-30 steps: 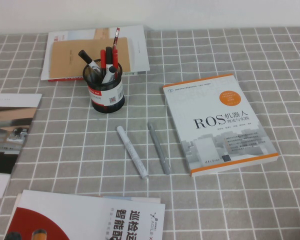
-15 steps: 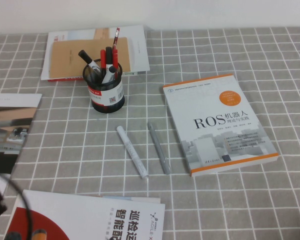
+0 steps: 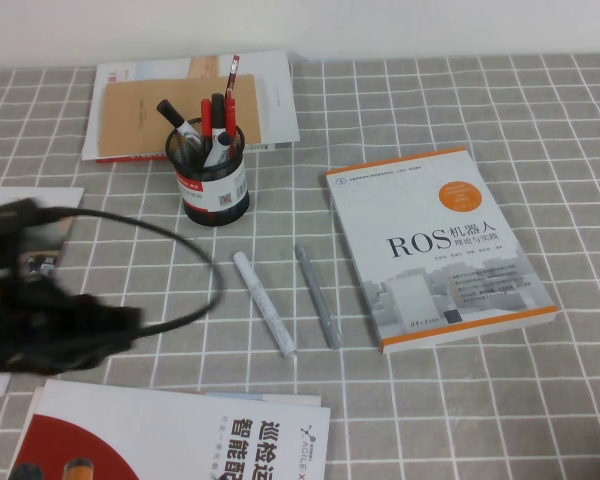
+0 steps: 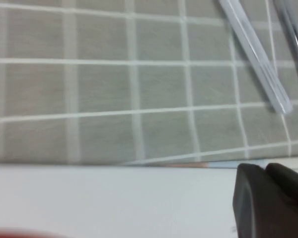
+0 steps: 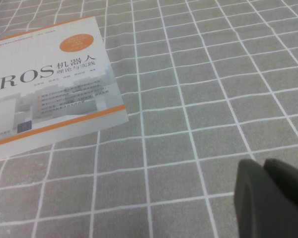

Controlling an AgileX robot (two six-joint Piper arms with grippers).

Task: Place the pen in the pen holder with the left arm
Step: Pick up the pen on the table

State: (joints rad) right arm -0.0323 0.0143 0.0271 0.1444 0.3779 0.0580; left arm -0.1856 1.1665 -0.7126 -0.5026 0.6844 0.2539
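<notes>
High view, left arm: the left arm [image 3: 50, 320] reaches in over the near-left tabletop [image 3: 500, 100], motion-blurred, its loose cable [image 3: 170, 235] looping toward the pens; the left gripper [image 3: 130, 322] is well short of its target.
High view, target: the pen [image 3: 264, 303] lies flat on the tabletop, the slim grey pen [image 3: 318, 296] just beside it and nearly parallel; risk: a descent drifting toward the grey one takes the wrong pen or pushes both.
High view, goal: the pen holder [image 3: 216, 188] stands upright beyond the pens, already crowded with markers [image 3: 205, 130]; risk: little free opening, so a tilted pen may catch on them or tip the cup.
High view, surroundings: the ROS book [image 3: 435, 245] lies apart from the pens on the far side of the grey one; a red booklet [image 3: 170, 440] lies under the arm's path.
Left wrist view: the left gripper [image 4: 270, 201] shows its tips pressed together over a booklet edge, the pen [image 4: 256, 52] ahead on the cloth; risk: unless the tips spread before contact, they roll the pen away.
Right wrist view: the right gripper [image 5: 270, 198], tips pressed together, hangs above bare cloth near the ROS book [image 5: 49, 84], away from the work.
</notes>
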